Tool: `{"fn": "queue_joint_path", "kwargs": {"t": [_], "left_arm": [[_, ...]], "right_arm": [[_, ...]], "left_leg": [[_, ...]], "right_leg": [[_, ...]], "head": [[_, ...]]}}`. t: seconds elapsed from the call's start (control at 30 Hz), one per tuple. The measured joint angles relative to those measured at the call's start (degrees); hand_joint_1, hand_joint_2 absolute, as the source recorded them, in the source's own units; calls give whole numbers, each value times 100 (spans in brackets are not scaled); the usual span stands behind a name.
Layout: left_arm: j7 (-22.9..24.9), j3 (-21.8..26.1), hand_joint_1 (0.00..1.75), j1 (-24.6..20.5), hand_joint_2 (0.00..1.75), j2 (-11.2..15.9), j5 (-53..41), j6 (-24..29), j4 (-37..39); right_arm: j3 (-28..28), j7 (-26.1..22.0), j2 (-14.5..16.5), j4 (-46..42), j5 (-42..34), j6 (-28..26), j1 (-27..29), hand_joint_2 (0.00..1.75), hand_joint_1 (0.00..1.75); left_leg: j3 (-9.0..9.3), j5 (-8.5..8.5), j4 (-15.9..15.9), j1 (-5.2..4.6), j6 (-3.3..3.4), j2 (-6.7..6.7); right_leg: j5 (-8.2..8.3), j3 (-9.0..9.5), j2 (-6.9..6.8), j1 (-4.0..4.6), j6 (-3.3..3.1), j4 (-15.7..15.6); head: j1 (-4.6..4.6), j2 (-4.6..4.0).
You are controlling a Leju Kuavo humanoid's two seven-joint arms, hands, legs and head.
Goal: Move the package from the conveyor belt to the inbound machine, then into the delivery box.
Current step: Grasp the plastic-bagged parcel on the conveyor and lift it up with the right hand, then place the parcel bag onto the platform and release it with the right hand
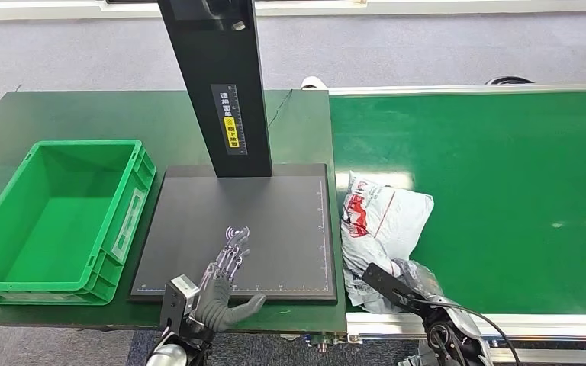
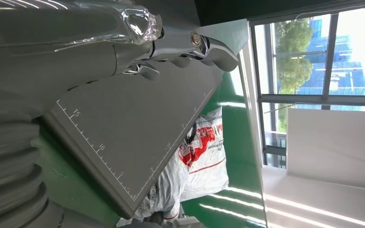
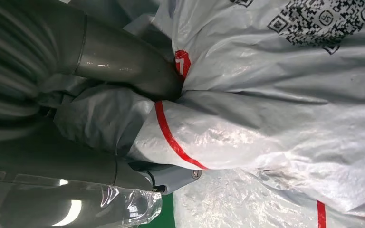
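My right hand [image 1: 416, 284] grips the near end of the package [image 1: 381, 221], thumb pressed into a fold of the grey plastic, which bunches around my fingers [image 3: 138, 178]. The package lies on the green conveyor belt [image 1: 503, 191], just beside the edge of the dark inbound machine [image 1: 275, 221]. My left hand [image 1: 225, 274] holds nothing, fingers stretched out flat over the machine's near edge. Further left, the green delivery box [image 1: 15, 221] sits beside the machine's plate.

One package [image 1: 381, 221], one green crate [image 1: 61, 221], one scanner platform [image 1: 236, 229], two hands.
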Motion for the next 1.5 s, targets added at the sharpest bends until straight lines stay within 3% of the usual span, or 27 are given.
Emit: {"fn": "queue_joint_path", "kwargs": {"t": [0.13,0.23,0.4,0.67,0.87,1.0,1.2,1.5], "left_arm": [[-5,21,0,95,175,12,8,11,-113],[-46,45,0,167,175,14,5,9,-191],[-192,77,0,150,175,3,-36,-56,-192],[-210,76,0,32,175,-13,-53,-48,-109],[-210,61,0,0,175,-13,25,-28,-98],[-275,58,0,-26,175,-14,120,144,-101],[-689,145,0,-42,175,-25,667,653,-188],[-927,207,0,-49,175,-28,937,920,-315]], "right_arm": [[-65,-297,82,-252,-648,-361,131,175,175],[-284,-679,235,-687,-1601,-573,258,175,175],[-830,-1892,624,-1784,-3362,-1081,613,175,175],[-1234,-2494,1061,-2890,-3975,-2075,898,175,175],[-1300,-3023,1233,-3387,-3957,-2829,1056,175,175],[-1049,-3088,1226,-3558,-3417,-2909,1114,175,175],[43,-2801,944,-3252,-1993,-1738,941,175,175],[1187,-2656,620,-2590,-1261,-1299,488,175,175]], "left_leg": [[-24,4,1,0,1,-3],[-40,8,1,0,3,-9],[-61,11,2,0,4,-37],[-64,11,2,-3,5,-33],[-65,11,2,-2,5,-32],[-66,11,1,-1,5,-28],[-66,15,0,-1,5,-29],[-82,23,1,-2,8,-54]], "right_leg": [[1,-23,-1,-1,0,1],[1,-41,-5,-1,-1,2],[-1,-54,-32,-1,0,2],[-2,-58,-32,-4,-1,2],[-2,-58,-31,-4,-1,2],[-2,-58,-29,-3,-1,3],[-2,-57,-32,-1,-1,4],[-2,-59,-59,-3,-1,4]], "head": [[0,0],[-1,0],[-1,0],[0,0],[-1,0],[-1,0],[-1,0],[1,0]]}}
